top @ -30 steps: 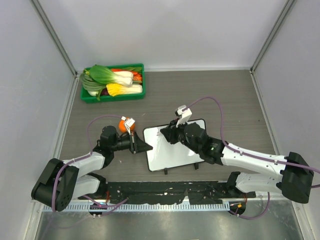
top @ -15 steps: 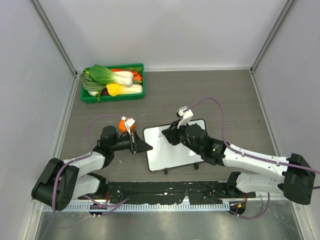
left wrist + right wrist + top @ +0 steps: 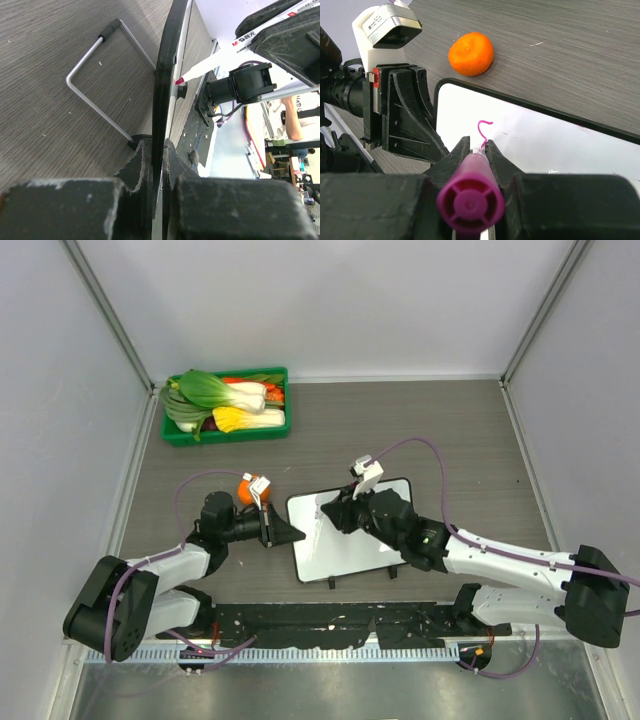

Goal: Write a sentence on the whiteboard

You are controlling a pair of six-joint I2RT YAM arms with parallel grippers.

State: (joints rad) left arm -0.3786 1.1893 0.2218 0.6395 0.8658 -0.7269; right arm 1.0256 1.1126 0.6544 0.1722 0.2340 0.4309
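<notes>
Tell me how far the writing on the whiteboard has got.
Done: the left gripper is clamped on the whiteboard's edge, and the right gripper grips the marker. In hand: the marker tip is on the board, with one short magenta stroke near its corner. Left: nearly all the words; the rest of the board is blank.

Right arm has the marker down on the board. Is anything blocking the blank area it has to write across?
Nothing visible does. The whiteboard is bare beyond the short pink stroke at the tip of the marker held in the right gripper. The left gripper clamps only the board's left edge, and the orange lies off the board.
</notes>
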